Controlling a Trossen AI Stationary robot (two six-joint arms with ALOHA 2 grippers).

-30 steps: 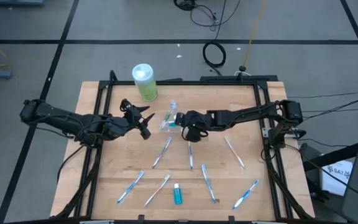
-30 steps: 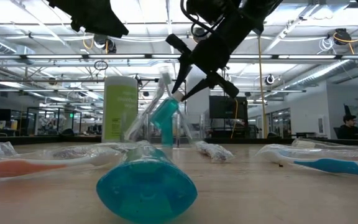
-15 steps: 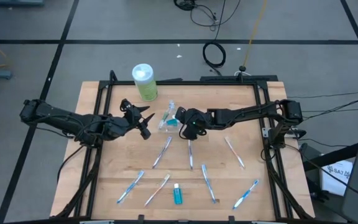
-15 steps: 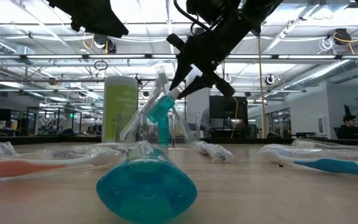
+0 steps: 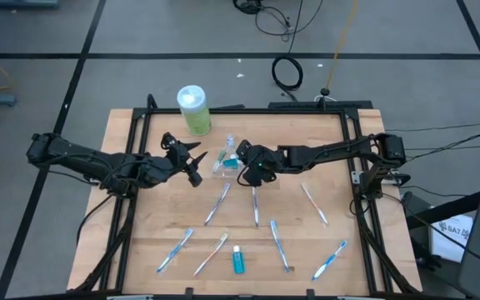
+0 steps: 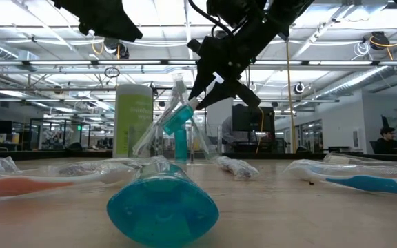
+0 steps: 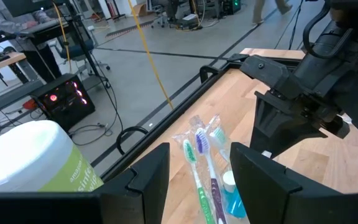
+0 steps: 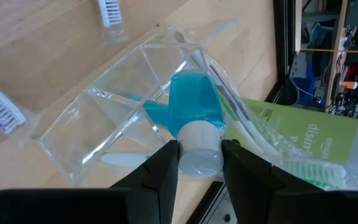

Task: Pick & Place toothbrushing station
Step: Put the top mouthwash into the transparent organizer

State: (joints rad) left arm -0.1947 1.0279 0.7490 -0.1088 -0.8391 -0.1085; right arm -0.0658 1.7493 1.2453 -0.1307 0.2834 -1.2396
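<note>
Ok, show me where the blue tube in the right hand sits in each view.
High view: the blue tube is mid-table, at the right hand, in the clear holder.
Low view: centre, tilted, above the table.
Left wrist view: low centre, white cap showing.
Right wrist view: centre, cap between the fingers.
Shared landmark: the green canister, beside the holder.

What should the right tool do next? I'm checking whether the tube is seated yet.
Probably ease the blue tube further down into the clear holder, then release. The right tool grips its white cap, and the tube sits tilted, only partly inside.
</note>
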